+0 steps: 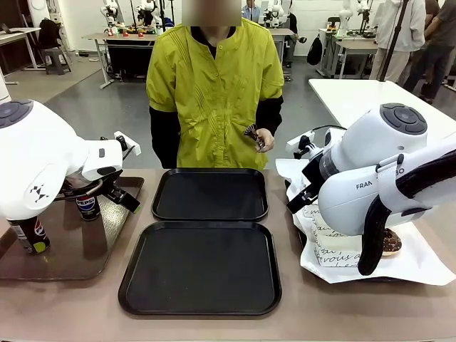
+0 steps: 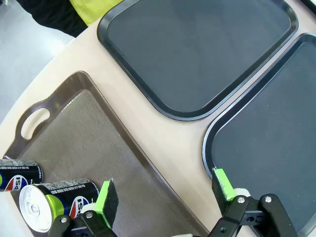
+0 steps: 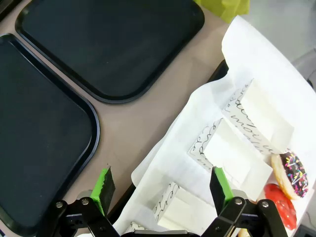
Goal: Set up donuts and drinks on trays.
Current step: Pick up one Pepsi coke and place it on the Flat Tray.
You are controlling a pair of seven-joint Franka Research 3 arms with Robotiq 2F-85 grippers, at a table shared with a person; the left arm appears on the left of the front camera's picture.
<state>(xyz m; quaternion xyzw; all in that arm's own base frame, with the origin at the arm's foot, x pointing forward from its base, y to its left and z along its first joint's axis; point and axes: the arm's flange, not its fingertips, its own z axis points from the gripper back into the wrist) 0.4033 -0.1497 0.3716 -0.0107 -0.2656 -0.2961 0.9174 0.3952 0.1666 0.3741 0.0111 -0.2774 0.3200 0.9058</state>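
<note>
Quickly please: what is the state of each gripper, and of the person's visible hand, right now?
Left gripper: open, holding nothing.
Right gripper: open, holding nothing.
Person's hand: holding a small dark thing; what it is cannot be told.

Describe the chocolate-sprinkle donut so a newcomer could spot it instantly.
Start at the white paper on the robot's right of the table. Beyond the white script boxes lies the donut, unboxed: dark glaze with coloured sprinkles, unlike the red donut beside it.
</note>
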